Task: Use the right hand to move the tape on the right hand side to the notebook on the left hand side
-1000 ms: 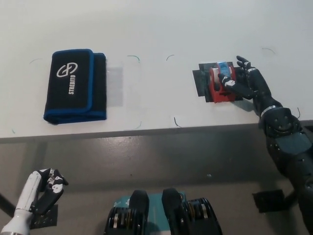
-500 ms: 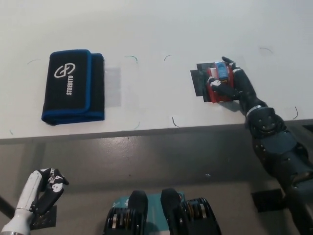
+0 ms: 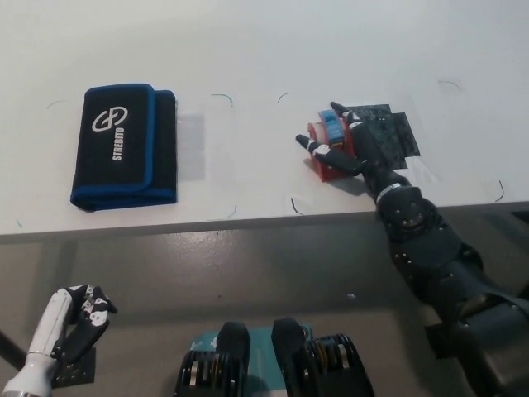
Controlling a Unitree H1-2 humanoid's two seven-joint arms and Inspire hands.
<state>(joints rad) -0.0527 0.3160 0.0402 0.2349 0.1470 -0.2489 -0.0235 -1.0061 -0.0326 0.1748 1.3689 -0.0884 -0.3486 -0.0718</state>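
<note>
The tape (image 3: 329, 142), a red dispenser with a blue roll on top, sits on the white counter (image 3: 264, 41), its long axis running roughly from the counter's near edge towards the back. The black right hand (image 3: 340, 142) is clasped round it, one finger stretched out to the left. Just right of it lies a dark patch (image 3: 390, 132) on the counter. Well off to the left lies the notebook (image 3: 124, 145), a black case edged in blue, printed "STREBITO" beneath a round white logo. The white left hand (image 3: 78, 318) rests low below the counter, fingers loosely curled, holding nothing.
</note>
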